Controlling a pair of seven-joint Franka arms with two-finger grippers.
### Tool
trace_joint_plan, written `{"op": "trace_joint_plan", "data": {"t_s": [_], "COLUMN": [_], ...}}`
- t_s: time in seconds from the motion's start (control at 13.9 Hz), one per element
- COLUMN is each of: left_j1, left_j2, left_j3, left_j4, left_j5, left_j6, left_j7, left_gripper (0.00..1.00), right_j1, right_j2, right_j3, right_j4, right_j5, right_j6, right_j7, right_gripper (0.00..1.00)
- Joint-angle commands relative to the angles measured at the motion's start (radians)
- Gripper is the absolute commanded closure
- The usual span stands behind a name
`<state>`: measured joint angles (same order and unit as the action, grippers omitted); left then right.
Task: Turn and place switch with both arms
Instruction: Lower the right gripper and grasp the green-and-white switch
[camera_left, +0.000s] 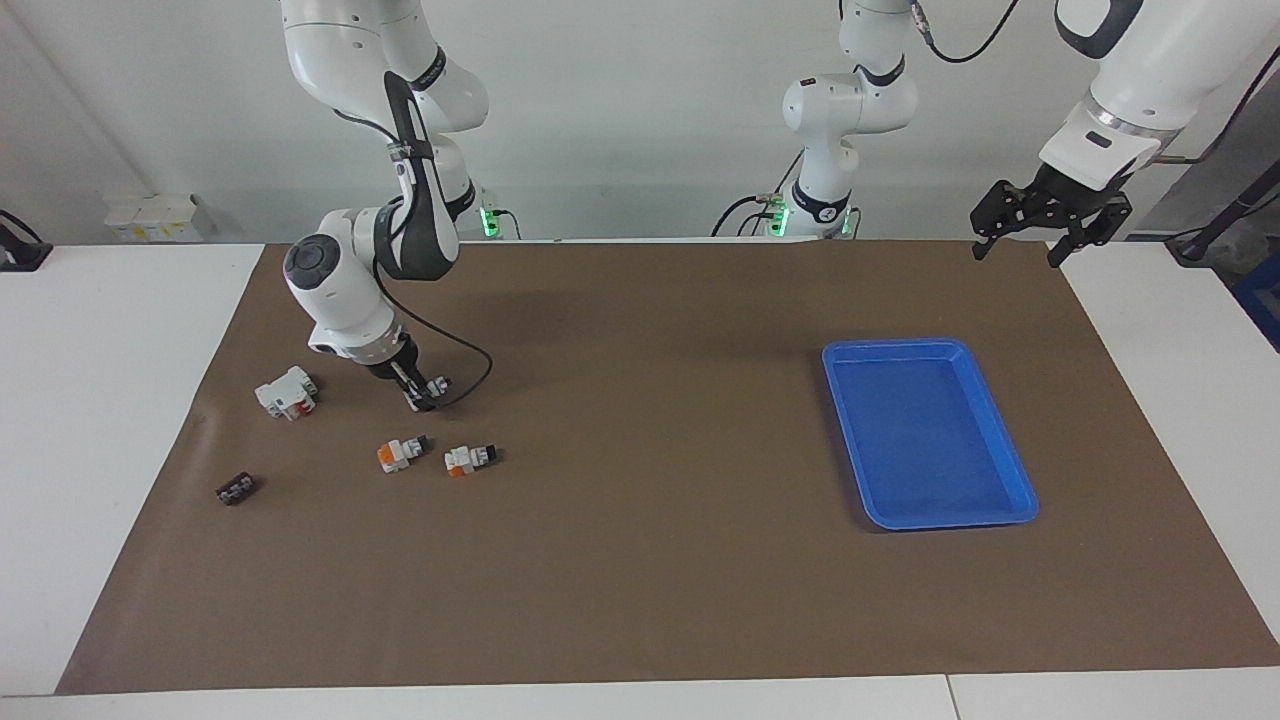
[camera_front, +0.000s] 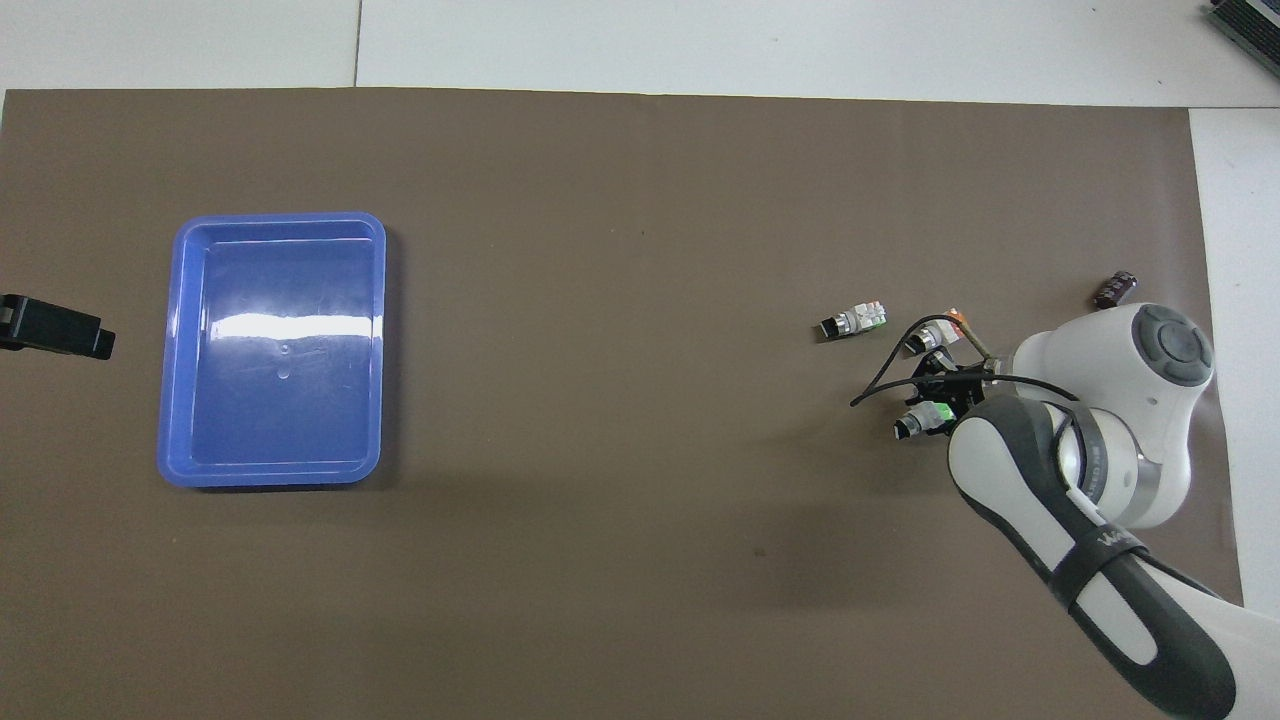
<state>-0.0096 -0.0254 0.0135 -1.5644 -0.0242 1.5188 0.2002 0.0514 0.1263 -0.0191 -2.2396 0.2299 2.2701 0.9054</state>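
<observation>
The switch, white with a green end, lies on the brown mat toward the right arm's end of the table. In the overhead view the switch shows its green end toward the arm and its black knob pointing away. My right gripper is down at the mat closed on the switch, holding it. In the overhead view the right gripper is partly hidden by its own wrist. My left gripper waits open and empty, raised over the mat's edge at the left arm's end; its tip also shows in the overhead view.
Two orange-ended switches lie just farther from the robots than the switch. A larger white block with a red part and a small black part lie closer to the table's end. An empty blue tray sits toward the left arm's end.
</observation>
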Motion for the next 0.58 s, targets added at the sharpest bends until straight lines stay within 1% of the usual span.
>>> {"op": "trace_joint_plan", "data": {"t_s": [0.0,0.14,0.22,0.43,0.5], "left_j1": [0.002,0.002,0.002,0.002,0.002], "left_j2": [-0.008,-0.010,-0.010,-0.011,-0.011], "left_j3": [0.000,0.000,0.000,-0.001,-0.001], "left_j4": [0.000,-0.002,-0.003,-0.003,-0.003], "left_j5": [-0.002,-0.002,-0.002,-0.002,-0.002], "left_j6": [-0.003,-0.003,-0.002,-0.009,-0.009], "left_j7": [-0.001,-0.001,-0.001,0.001,0.001], "left_gripper": [0.00,0.00,0.00,0.00,0.00], "right_j1": [-0.002,0.043,0.065,0.146,0.163], "right_j2": [0.004,0.009,0.009,0.015,0.015], "right_j3": [0.004,0.004,0.004,0.004,0.004], "right_j4": [0.116,0.193,0.233,0.378,0.421], "right_j5": [0.145,0.268,0.322,0.402,0.428], "right_j6": [-0.142,-0.224,-0.265,-0.381,-0.400], "right_j7": [-0.026,0.018,0.109,0.397,0.487], "right_gripper": [1.00,1.00,1.00,1.00,1.00]}}
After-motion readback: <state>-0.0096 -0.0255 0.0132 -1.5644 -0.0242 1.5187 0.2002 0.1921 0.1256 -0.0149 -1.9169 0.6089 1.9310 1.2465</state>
